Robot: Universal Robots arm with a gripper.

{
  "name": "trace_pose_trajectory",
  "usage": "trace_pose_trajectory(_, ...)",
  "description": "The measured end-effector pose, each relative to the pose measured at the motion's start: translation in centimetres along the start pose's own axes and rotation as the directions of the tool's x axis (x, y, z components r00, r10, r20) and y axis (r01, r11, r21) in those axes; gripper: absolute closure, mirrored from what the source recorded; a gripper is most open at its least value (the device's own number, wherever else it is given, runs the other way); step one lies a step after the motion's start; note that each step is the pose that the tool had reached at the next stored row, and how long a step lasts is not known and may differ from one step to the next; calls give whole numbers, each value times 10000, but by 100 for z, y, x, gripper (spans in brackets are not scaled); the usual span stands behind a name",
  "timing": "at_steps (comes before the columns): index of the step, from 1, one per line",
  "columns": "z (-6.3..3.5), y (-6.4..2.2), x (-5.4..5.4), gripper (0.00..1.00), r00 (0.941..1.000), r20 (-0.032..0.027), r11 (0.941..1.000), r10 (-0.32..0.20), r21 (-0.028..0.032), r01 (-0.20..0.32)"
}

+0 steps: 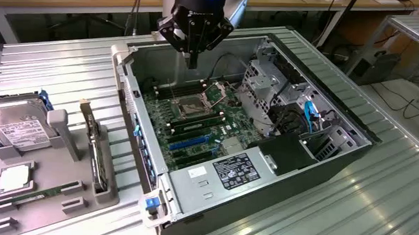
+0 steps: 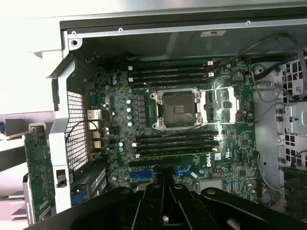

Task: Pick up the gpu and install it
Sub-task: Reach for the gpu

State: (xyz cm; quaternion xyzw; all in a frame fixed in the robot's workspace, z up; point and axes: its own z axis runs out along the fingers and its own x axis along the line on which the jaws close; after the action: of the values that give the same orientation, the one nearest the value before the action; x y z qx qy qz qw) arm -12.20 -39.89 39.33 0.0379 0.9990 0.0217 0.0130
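Gripper (image 1: pixel 192 63) fingers are pressed together with nothing in them. It hangs over the open computer case (image 1: pixel 305 183), above the motherboard (image 1: pixel 195 125) near the CPU socket (image 1: pixel 195 105). The gpu (image 1: pixel 95 147) stands on edge in the gray tray (image 1: pixel 54 190), on the exterior view's left of the case, well apart from the gripper. A hard drive (image 1: pixel 17 129) is on the same tray.

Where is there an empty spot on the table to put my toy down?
The ribbed table is bare at the exterior view's lower right, beside the computer case, and at the upper left, behind the grey holder tray. The tray is crowded with the gpu, the hard drive and other parts; the case is packed too.
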Motion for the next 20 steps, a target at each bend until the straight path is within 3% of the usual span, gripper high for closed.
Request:
trace_pose_trajectory(14, -1, -3, 14, 89, 10000, 0, 10000, 2, 2, -2)
trace_pose_trajectory(20, -9, -72, 245, 89, 10000, 1, 10000, -1, 1, 1)
